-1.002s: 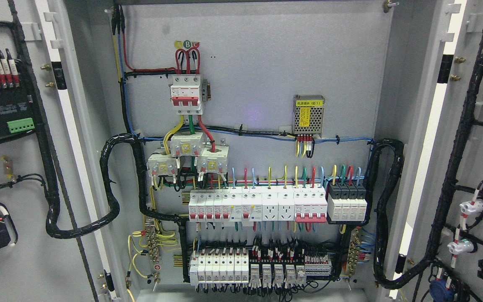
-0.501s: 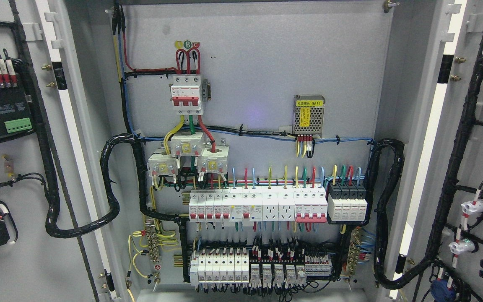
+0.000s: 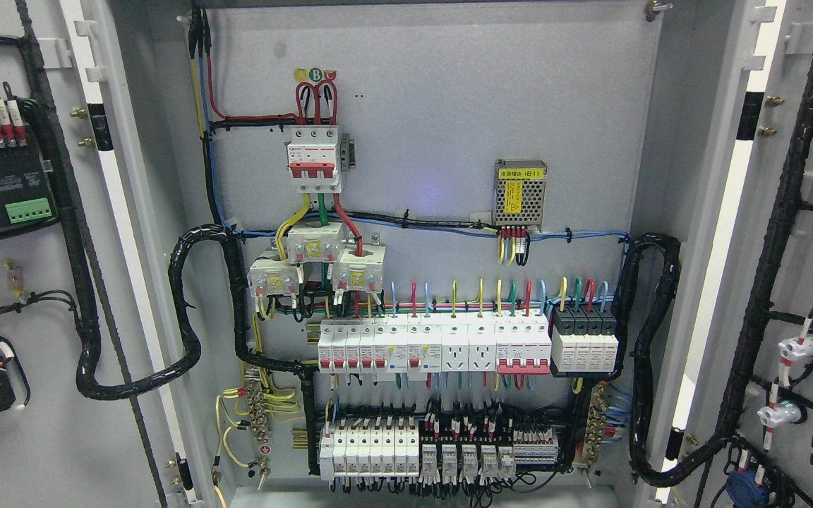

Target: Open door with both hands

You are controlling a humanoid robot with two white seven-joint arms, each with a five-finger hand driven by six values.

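Both doors of the electrical cabinet stood swung wide, the left door (image 3: 39, 282) filling the left edge of the head view and the right door (image 3: 802, 282) the right edge, each showing its inner face strung with black cable looms and mounted parts. Between them the cabinet's back panel (image 3: 449, 141) lay fully exposed: a red-toggled main breaker (image 3: 315, 159) high on the left, a small mesh-cased power supply (image 3: 519, 194) to its right, and below them a row of circuit breakers (image 3: 435, 346) and a lower bank of terminals (image 3: 442, 451) fed by coloured wires. Neither robot hand appeared anywhere in the view, so whether either was released, clenched or grasping a door edge could not be told. Judged from how the doors lay, the opening looked essentially complete, with little left beyond perhaps pushing them fully back.
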